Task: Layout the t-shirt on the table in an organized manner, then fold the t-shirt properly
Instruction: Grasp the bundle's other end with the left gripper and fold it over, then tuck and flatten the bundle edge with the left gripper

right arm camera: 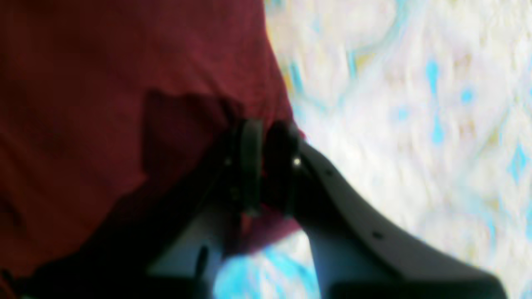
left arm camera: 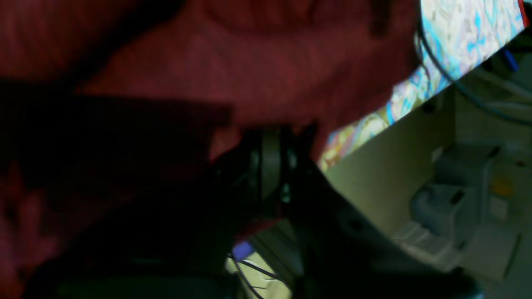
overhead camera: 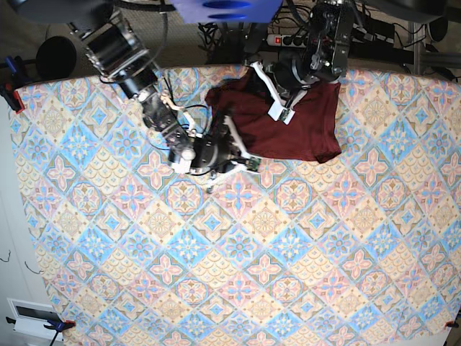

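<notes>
The left gripper [left arm camera: 286,137] is squeezed tight on the t-shirt's [overhead camera: 302,122] edge at the table's [overhead camera: 216,274] far edge. The right gripper [right arm camera: 266,137] pinches the near edge of the shirt. The shirt lies bunched by that far edge.

The t-shirt [overhead camera: 306,122] showed as soft, matt maroon knit, wrinkled into loose folds. The tabletop [overhead camera: 216,274] wore a printed cloth cover, flat and matt. The right tool [right arm camera: 266,166] looked like smooth white and black plastic with a faint sheen.
</notes>
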Controlling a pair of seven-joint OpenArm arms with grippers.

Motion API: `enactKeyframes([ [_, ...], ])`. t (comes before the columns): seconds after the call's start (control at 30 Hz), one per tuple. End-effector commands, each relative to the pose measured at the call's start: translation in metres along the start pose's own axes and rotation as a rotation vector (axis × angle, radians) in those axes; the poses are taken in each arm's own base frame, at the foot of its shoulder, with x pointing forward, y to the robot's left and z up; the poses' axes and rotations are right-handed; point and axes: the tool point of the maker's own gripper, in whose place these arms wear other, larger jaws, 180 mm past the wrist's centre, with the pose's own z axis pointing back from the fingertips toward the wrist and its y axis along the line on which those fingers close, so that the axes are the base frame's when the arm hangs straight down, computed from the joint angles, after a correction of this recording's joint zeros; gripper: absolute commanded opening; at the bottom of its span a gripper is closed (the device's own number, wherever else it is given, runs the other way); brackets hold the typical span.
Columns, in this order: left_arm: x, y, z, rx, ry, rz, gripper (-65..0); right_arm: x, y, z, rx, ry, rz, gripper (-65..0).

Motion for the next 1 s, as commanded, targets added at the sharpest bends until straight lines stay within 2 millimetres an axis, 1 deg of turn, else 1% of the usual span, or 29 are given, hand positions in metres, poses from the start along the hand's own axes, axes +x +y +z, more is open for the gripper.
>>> enactKeyframes([
  [0.0, 0.015, 0.025, 0.004, 0.120, -0.030, -0.039, -65.0, -0.002, -0.016, 0.011, -0.052, 0.025, 0.028, -57.5],
  [0.03, 0.021, 0.027, 0.004, 0.128, -0.040, -0.052, -65.0, -0.002, -0.019, 0.016, -0.066, 0.021, 0.041, -57.5],
  [0.1, 0.036, 0.027, 0.003, 0.135, -0.063, -0.074, -65.0, -0.009, -0.023, 0.024, -0.088, 0.045, 0.057, -57.5],
  [0.17, 0.047, 0.031, 0.001, 0.148, -0.075, -0.090, -65.0, -0.015, -0.017, 0.027, -0.088, 0.074, 0.058, -57.5],
  [0.3, 0.067, 0.041, -0.004, 0.171, -0.093, -0.110, -65.0, -0.015, -0.002, 0.033, -0.084, 0.080, 0.066, -57.5],
  [0.37, 0.082, 0.044, -0.004, 0.177, -0.113, -0.121, -65.0, -0.017, 0.004, 0.036, -0.083, 0.081, 0.071, -57.5],
  [0.4, 0.088, 0.045, -0.004, 0.180, -0.123, -0.125, -65.0, -0.018, 0.004, 0.039, -0.089, 0.081, 0.079, -57.5],
  [0.47, 0.094, 0.046, -0.001, 0.181, -0.132, -0.125, -65.0, -0.016, 0.001, 0.045, -0.106, 0.071, 0.088, -57.5],
  [0.53, 0.100, 0.041, 0.005, 0.175, -0.156, -0.137, -65.0, -0.017, -0.005, 0.050, -0.125, 0.067, 0.087, -57.5],
  [0.57, 0.099, 0.038, 0.009, 0.173, -0.165, -0.144, -65.0, -0.019, -0.009, 0.052, -0.136, 0.066, 0.075, -57.5],
  [0.63, 0.089, 0.036, 0.021, 0.182, -0.167, -0.167, -65.0, -0.026, -0.026, 0.060, -0.176, 0.066, 0.022, -57.5],
  [0.7, 0.077, 0.031, 0.028, 0.179, -0.159, -0.173, -65.0, -0.034, -0.043, 0.068, -0.216, 0.065, -0.029, -57.5],
  [0.73, 0.073, 0.032, 0.033, 0.186, -0.162, -0.167, -65.0, -0.039, -0.051, 0.072, -0.236, 0.067, -0.057, -57.5],
  [0.77, 0.070, 0.038, 0.040, 0.207, -0.168, -0.148, -65.0, -0.048, -0.057, 0.073, -0.245, 0.079, -0.087, -57.5],
  [0.83, 0.065, 0.055, 0.055, 0.259, -0.187, -0.102, -65.0, -0.058, -0.063, 0.071, -0.246, 0.080, -0.132, -57.5],
  [0.9, 0.065, 0.068, 0.065, 0.293, -0.215, -0.044, -65.0, -0.067, -0.064, 0.065, -0.234, 0.076, -0.166, -57.5],
  [0.97, 0.069, 0.081, 0.075, 0.319, -0.265, 0.039, -65.0, -0.074, -0.061, 0.054, -0.206, 0.075, -0.193, -57.5],
])
